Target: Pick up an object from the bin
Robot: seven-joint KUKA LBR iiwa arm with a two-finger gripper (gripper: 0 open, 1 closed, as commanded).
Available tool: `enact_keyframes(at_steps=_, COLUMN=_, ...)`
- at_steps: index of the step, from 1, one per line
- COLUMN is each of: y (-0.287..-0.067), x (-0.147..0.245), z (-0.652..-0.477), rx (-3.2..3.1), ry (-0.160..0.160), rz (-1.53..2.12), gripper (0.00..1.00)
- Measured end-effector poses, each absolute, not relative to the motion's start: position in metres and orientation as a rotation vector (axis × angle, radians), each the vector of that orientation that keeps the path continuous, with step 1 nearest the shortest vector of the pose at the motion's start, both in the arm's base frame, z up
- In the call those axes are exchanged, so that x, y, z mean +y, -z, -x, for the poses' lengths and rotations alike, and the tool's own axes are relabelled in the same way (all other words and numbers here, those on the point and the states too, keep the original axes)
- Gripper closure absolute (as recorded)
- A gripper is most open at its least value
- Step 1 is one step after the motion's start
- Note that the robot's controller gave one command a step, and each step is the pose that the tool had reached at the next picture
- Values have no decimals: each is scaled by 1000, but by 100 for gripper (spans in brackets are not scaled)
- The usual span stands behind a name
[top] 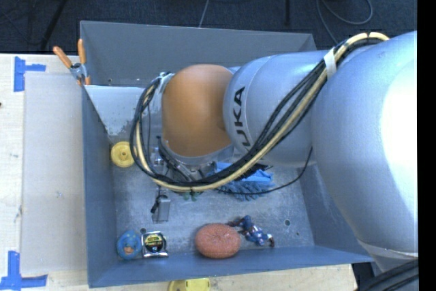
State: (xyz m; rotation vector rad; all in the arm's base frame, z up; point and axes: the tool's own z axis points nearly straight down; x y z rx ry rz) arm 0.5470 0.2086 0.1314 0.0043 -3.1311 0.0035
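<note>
Several small things lie near the gripper [161, 205], spread or closed I cannot tell; the near-side yellow-black tape measure [154, 243] looks hard and slick, probably best pinched across its flat faces.

Bin [204, 44], contents by position.
- Bottom wall of the view, left to right: ball [128, 244], touching tape measure [154, 243]; oval lump [218, 240]; small toy [253, 232] just beside the lump.
- Left wall, midway: disc [122, 155].
- Centre-right: brush [251, 182], partly under the arm [272, 119].
</note>
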Motion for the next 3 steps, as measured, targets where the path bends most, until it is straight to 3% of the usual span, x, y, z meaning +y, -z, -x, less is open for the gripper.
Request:
enact_keyframes(at_steps=1, y=-136, x=208, z=-549, rx=-3139, ry=-1, rz=3, gripper=0)
enact_keyframes(at_steps=2, y=-104, x=203, z=-517, rx=-3140, ry=0, rz=-118, gripper=0)
enact_keyframes(at_steps=3, y=-85, x=171, z=-518, rx=-3096, ry=0, rz=-501, gripper=0)
